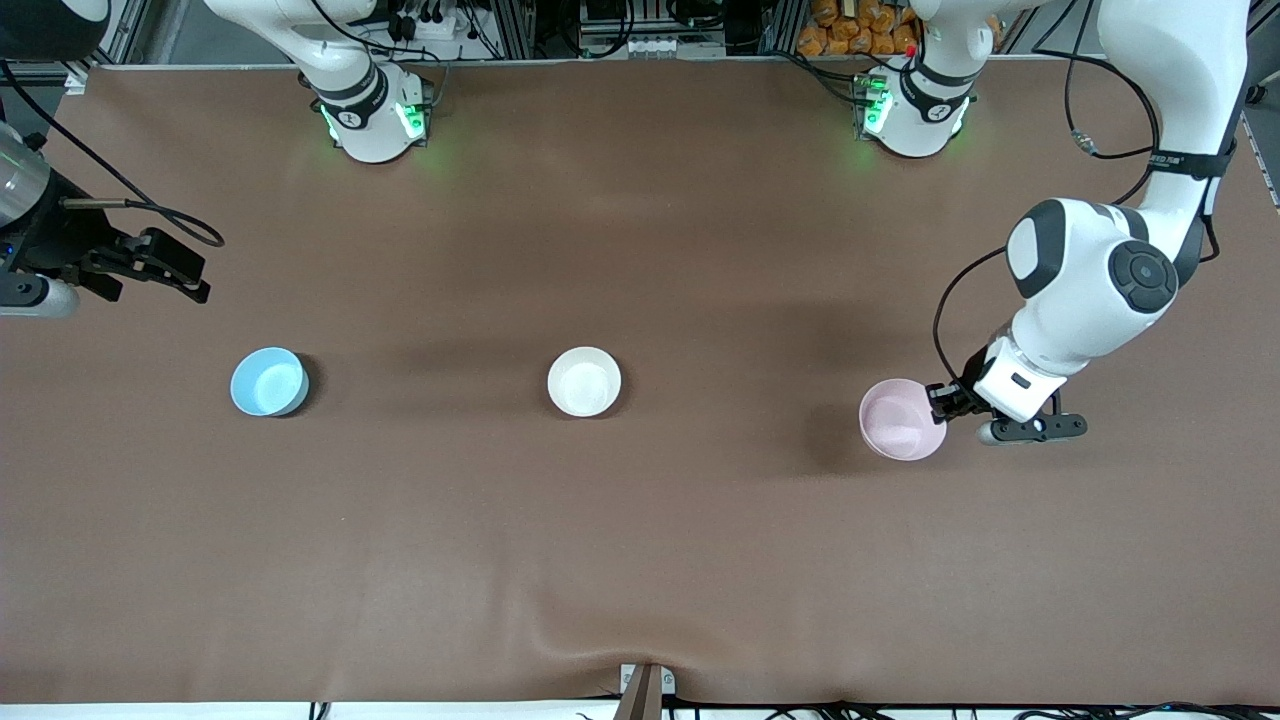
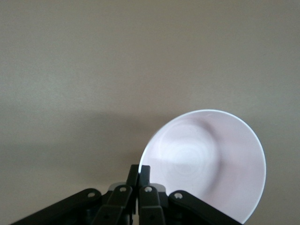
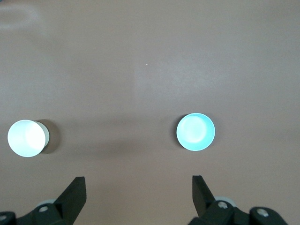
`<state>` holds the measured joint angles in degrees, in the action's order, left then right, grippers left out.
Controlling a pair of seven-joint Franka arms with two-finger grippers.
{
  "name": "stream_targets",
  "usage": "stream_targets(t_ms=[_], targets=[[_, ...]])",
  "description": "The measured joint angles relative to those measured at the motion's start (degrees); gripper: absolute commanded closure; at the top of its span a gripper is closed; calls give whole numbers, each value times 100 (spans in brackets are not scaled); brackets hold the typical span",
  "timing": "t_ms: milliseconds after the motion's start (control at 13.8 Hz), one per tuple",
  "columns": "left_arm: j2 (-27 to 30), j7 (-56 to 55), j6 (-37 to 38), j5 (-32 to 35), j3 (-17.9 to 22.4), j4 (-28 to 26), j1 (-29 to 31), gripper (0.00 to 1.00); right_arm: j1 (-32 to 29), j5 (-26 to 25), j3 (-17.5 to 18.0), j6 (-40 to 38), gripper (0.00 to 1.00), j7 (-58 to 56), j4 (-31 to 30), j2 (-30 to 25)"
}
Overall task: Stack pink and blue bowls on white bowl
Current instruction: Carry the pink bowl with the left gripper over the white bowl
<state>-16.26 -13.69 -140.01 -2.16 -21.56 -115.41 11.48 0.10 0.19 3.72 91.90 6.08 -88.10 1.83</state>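
Note:
My left gripper (image 1: 940,403) is shut on the rim of the pale pink bowl (image 1: 902,420) and holds it tilted well above the table near the left arm's end. In the left wrist view the fingers (image 2: 132,174) pinch the pink bowl's (image 2: 206,161) rim. The off-white bowl (image 1: 584,381) stands upright at the table's middle. The sky-blue bowl (image 1: 268,381) stands toward the right arm's end. My right gripper (image 1: 190,280) is open and empty in the air near the blue bowl; its wrist view shows the gripper (image 3: 138,180), the blue bowl (image 3: 196,132) and the white bowl (image 3: 26,138).
The brown table cover (image 1: 640,560) lies flat, with a small ridge at its front edge near a metal clamp (image 1: 645,685). The arms' bases (image 1: 375,115) stand along the edge farthest from the front camera.

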Motion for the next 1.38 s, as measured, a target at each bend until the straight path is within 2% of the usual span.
stream_targets(t_ms=[724,1376], targets=[[503,-1165,544,0,-641,45,-6,100,0,3,0,0,0,0,0,0],[553,-1929,821,0,-1082,155,-12,100,0,4,2,-1,0,0,-8,3]])
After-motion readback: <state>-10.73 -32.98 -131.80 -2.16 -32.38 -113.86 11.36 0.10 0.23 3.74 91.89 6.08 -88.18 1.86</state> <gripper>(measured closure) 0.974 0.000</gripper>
